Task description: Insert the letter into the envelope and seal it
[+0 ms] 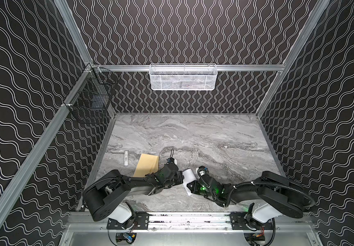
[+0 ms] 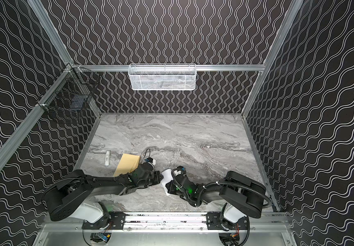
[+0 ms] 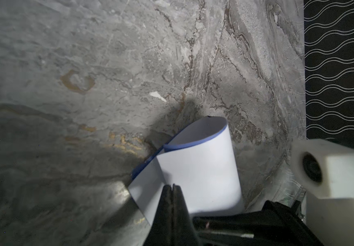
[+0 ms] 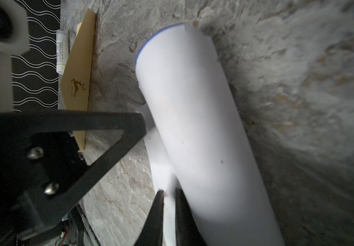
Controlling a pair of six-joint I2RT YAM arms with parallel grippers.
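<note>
left end effector (image 3: 172,187) and right end effector (image 4: 168,192) clamp one letter (image 3: 199,168) near one envelope (image 1: 147,164).

The letter (image 4: 193,106) is plain white with a thin blue edge; the envelope (image 1: 147,165) is tan with a dark-gold deer mark (image 4: 77,87); the tube (image 1: 126,157) is white with grey print; the table (image 1: 193,136) is grey marble, veined darker grey and brown; the walls (image 1: 182,32) are black with paired white wavy lines; the mesh basket (image 1: 183,82) is white, the wire basket (image 1: 86,100) black
</note>
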